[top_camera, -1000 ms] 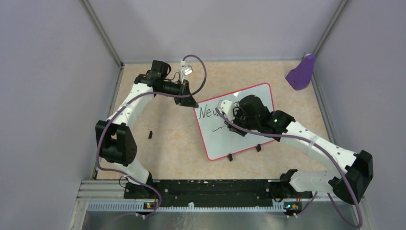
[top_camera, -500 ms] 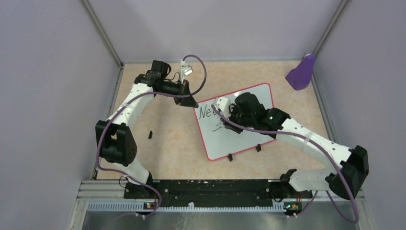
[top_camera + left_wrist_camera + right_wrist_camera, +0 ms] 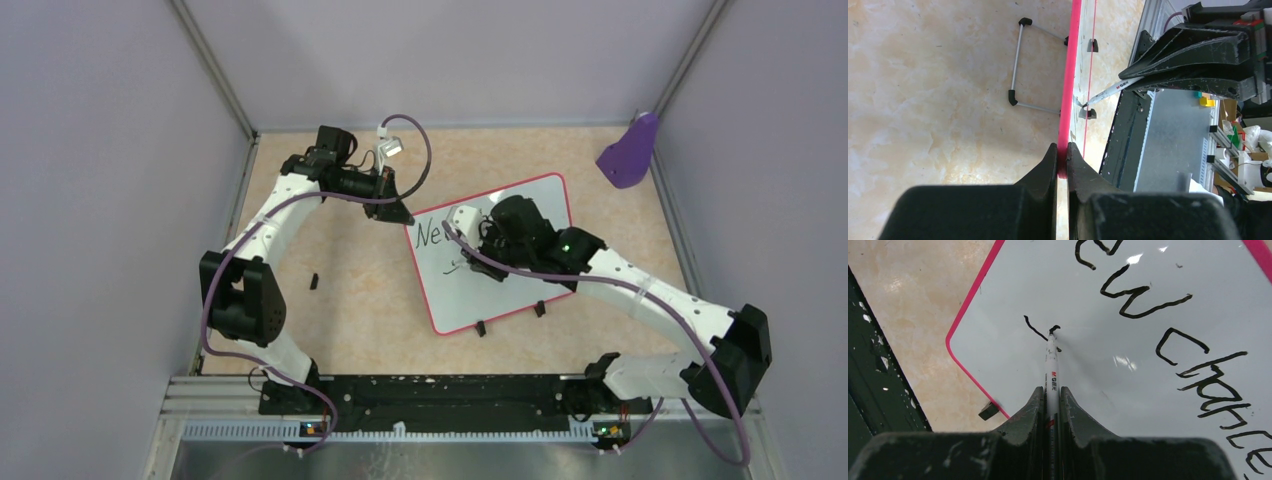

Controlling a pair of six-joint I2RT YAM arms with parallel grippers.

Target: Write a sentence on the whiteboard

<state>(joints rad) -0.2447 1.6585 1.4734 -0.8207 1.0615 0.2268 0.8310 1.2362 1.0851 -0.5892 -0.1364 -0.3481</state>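
The whiteboard (image 3: 462, 300), white with a pink rim, lies tilted at the table's middle. My left gripper (image 3: 403, 216) is shut on its far left corner, and the rim (image 3: 1069, 75) runs straight between the jaws of that gripper (image 3: 1062, 150). My right gripper (image 3: 1050, 392) is shut on a white marker (image 3: 1051, 365), whose tip touches the board (image 3: 998, 330). The sentence (image 3: 1148, 300) begins with "New chance" in the first line. A short stroke (image 3: 1034, 328) begins the second line at the marker tip. The right gripper (image 3: 478, 246) hides most of the writing from above.
A purple object (image 3: 630, 150) sits at the back right corner. A small black piece (image 3: 314, 281) lies left of the board. Two black clip feet (image 3: 481, 327) (image 3: 540, 308) stand at the board's near edge. A wire stand (image 3: 1018, 65) lies beside the rim.
My right gripper has shifted a little left with the marker, and the second line's stroke has grown. The left arm and the board have not moved.
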